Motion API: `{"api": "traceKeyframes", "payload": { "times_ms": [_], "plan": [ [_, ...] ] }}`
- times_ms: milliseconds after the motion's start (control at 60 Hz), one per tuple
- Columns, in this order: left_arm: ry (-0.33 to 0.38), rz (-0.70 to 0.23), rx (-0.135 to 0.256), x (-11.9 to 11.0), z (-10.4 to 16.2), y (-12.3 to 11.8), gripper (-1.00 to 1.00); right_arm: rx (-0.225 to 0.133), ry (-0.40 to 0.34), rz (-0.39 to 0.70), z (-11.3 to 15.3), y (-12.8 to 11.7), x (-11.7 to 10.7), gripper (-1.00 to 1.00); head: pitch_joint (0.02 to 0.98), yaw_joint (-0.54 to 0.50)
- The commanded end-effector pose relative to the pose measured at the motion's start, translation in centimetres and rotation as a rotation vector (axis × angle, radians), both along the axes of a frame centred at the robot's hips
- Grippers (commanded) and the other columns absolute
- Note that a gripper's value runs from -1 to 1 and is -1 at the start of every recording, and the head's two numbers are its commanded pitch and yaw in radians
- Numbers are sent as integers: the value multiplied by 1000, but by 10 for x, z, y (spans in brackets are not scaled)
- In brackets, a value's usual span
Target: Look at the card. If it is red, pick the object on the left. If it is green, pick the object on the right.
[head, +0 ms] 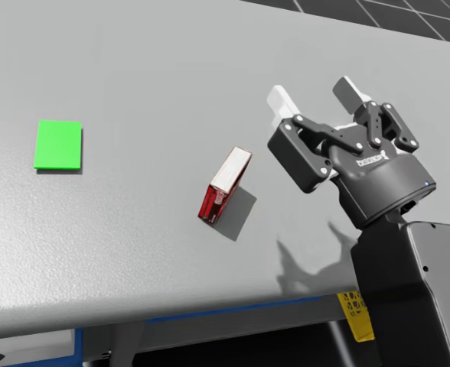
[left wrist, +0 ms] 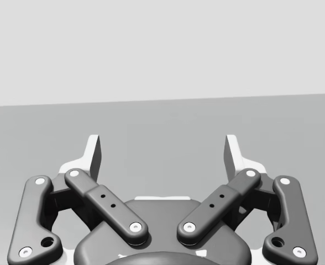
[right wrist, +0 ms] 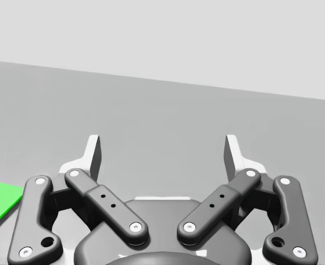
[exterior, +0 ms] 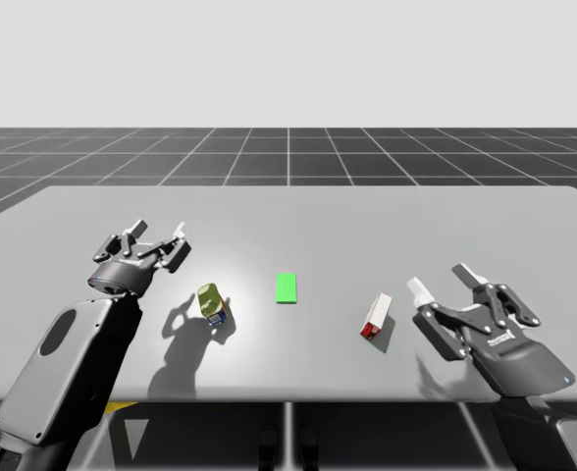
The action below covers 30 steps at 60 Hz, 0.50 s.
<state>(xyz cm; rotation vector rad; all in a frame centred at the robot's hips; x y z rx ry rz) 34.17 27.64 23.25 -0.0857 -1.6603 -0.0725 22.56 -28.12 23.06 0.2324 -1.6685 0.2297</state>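
Green flat card (exterior: 287, 288) mid-frame; red-and-white box (exterior: 375, 316) to its right | right hand (exterior: 442, 280) spread, lower right | risk: off-centre approach may knock the box away

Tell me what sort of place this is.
Most likely a simulated test bench rather than a real room. A bare grey table stands on a dark grid floor that runs to a blank, pale horizon. A flat green card lies mid-table like a cue.
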Motion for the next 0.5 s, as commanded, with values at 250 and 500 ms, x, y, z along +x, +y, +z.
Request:
{"api": "traceKeyframes", "payload": {
  "times_ms": [250, 500],
  "plan": [
    [11, -1, 7, 3, -4, 0, -1000, -176, 37, 365, -51, 17, -70, -1000, 915, -365],
    [17, -2, 11, 4, -6, -1, -1000, -159, 82, 395, -74, 17, -63, -1000, 912, -369]
  ]
}}
